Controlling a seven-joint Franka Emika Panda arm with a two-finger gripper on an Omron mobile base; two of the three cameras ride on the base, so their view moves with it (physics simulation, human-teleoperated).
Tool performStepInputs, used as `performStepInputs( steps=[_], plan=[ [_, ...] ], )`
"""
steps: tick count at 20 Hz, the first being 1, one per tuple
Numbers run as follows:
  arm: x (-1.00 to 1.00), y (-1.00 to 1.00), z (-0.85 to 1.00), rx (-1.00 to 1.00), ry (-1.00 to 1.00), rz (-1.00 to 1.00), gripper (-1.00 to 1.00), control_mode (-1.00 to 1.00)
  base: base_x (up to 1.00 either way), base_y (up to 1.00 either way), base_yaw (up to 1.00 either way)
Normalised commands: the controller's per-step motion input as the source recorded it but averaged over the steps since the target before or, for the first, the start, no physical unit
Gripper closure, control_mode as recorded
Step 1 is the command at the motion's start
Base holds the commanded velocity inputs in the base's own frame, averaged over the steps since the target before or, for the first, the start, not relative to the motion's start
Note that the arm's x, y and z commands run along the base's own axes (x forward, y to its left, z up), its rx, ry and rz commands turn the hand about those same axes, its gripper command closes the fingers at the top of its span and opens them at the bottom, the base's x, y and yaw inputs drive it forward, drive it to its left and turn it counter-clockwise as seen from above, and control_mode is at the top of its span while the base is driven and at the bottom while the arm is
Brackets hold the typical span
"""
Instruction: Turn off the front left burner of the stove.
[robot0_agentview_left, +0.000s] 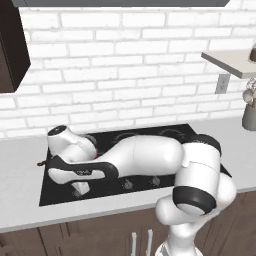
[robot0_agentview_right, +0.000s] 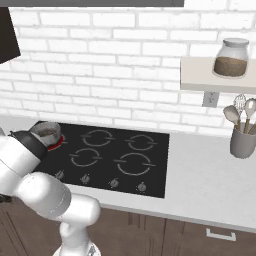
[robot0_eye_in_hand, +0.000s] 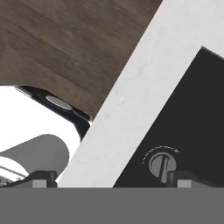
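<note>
The stove (robot0_agentview_right: 150, 165) is a black glass cooktop set in the white counter, with a row of small grey knobs along its front edge. The front left burner (robot0_agentview_right: 59, 143) glows red under a small metal pot (robot0_agentview_right: 47, 131); a sliver of the red burner (robot0_agentview_left: 95, 155) shows behind my arm. My gripper (robot0_agentview_left: 80, 189) points down over the stove's front left corner. In the hand view my gripper (robot0_eye_in_hand: 111, 179) is open, fingertips far apart. A grey round knob (robot0_eye_in_hand: 162, 164) lies just inside the right fingertip (robot0_eye_in_hand: 183, 177), untouched as far as I can tell.
Four more knobs (robot0_agentview_right: 114, 183) run to the right along the stove's front. A utensil crock (robot0_agentview_right: 243, 141) stands on the counter at right, under a shelf with a jar (robot0_agentview_right: 231, 58). Dark cabinet fronts (robot0_agentview_left: 100, 235) lie below the counter edge.
</note>
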Motion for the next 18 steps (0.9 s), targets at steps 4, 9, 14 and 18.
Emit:
performStepInputs(
  steps=[4,9,14,18],
  plan=[
    [0.0,-0.39,-0.24,0.35,-0.1,0.08,-1.0,-1.0,0.0,0.0,0.0],
    [-0.02,-0.43,-0.27,0.28,-0.08,0.09,-1.0,-1.0,0.0,0.0,0.0],
    [0.0,-0.35,-0.3,0.16,0.0,0.12,-1.0,-1.0,0.0,0.0,0.0],
    [0.0,-0.01,-0.03,0.04,0.0,0.09,-1.0,-1.0,0.0,0.0,0.0]
  ],
)
